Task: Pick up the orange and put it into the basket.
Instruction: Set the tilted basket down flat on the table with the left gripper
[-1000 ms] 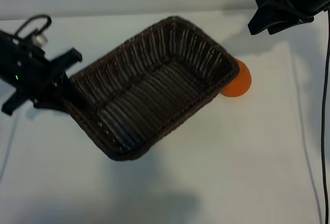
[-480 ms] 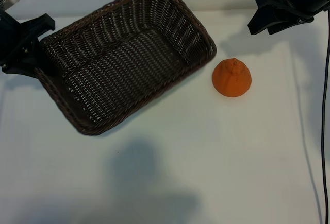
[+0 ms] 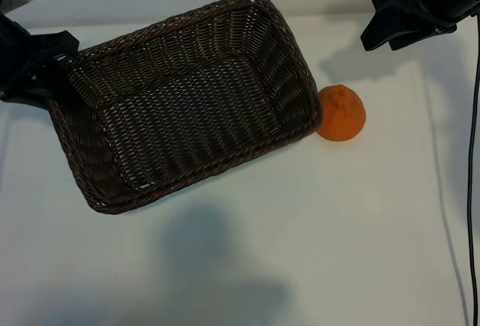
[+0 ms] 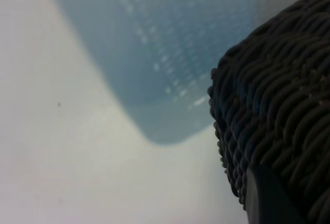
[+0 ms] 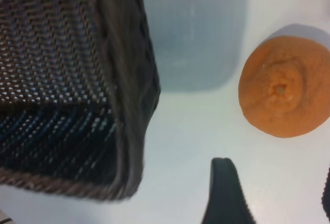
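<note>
The orange (image 3: pixel 341 114) sat untouched on the table (image 3: pixel 315 228), right of the basket (image 3: pixel 180 101) clamped by the left end effector (image 3: pixel 46 71); the right end effector (image 3: pixel 397 22) hung open, far right.

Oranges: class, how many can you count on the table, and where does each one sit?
1. The orange sits on the white table, just outside the wicker basket, by its right end in the exterior view. The basket's inside shows none.

A dark brown woven basket (image 3: pixel 187 101) is held above a white table where a matte orange orange (image 3: pixel 342 113) sits.
</note>
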You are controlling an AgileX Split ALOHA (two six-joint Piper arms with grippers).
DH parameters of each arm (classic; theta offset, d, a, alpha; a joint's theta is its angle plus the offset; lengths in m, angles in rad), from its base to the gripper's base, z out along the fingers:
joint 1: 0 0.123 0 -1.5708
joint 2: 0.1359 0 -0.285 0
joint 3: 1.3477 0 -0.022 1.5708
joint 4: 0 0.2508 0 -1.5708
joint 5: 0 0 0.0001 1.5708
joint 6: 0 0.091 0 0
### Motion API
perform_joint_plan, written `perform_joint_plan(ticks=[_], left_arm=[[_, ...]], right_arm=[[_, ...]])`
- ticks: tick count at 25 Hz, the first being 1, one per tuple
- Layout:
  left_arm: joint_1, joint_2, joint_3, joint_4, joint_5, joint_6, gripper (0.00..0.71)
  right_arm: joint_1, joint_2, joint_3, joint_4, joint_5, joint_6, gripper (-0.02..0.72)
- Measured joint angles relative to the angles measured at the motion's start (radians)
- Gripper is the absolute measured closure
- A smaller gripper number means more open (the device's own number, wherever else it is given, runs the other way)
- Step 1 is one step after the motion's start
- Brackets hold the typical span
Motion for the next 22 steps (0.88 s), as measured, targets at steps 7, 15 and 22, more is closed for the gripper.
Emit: perform_joint_plan(ticks=[7, 15, 22], left_arm=[[0.000, -0.002, -0.062, 0.070, 0.000, 0.109, 0.502], [0.002, -0.005, -0.068, 0.104, 0.000, 0.241, 0.505], [0.002, -0.005, -0.068, 0.103, 0.000, 0.206, 0.505]], right_arm=[[0.000, 0.000, 0.000, 0.000, 0.002, 0.000, 0.259], [0.000, 0.000, 0.000, 0.000, 0.002, 0.000, 0.259], [0.000, 0.000, 0.000, 0.000, 0.003, 0.000, 0.259]])
